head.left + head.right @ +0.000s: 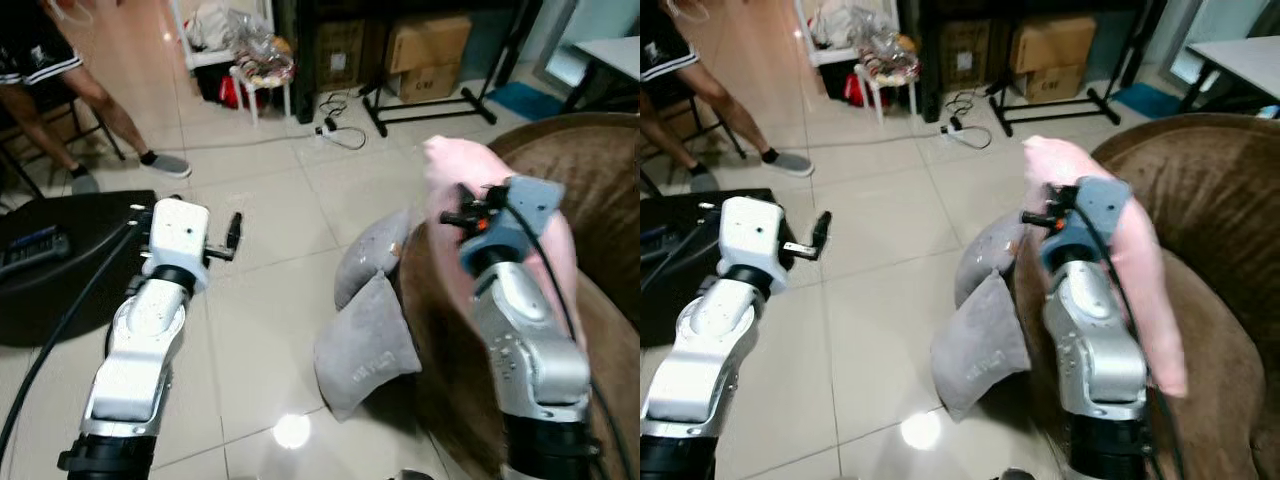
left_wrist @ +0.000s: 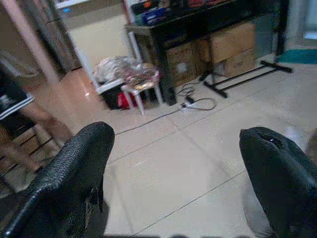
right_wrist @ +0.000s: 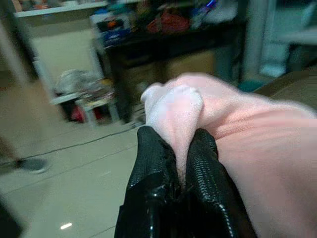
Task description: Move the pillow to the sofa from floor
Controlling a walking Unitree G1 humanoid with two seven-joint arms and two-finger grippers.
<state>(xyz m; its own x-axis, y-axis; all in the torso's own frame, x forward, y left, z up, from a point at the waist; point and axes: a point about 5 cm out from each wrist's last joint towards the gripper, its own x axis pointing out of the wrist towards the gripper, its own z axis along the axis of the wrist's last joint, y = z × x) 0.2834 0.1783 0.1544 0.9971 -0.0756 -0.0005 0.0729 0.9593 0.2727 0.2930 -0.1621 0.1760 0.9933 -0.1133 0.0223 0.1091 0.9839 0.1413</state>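
1. Pink pillow (image 1: 1140, 270) hangs over the brown sofa (image 1: 1230, 220), pinched by a corner in the right claw (image 3: 181, 148), whose fingers are clamped tight on the fabric.
2. Left claw (image 2: 178, 173) hovers over the tiled floor (image 1: 270, 300), fingers spread wide, holding nothing.
3. Two grey cushions (image 1: 365, 340) lean against the sofa's base.

Glossy beige tiled floor (image 1: 270, 330), black shelving (image 2: 198, 29) with cardboard boxes (image 1: 430, 55), small white stool (image 1: 262, 85).
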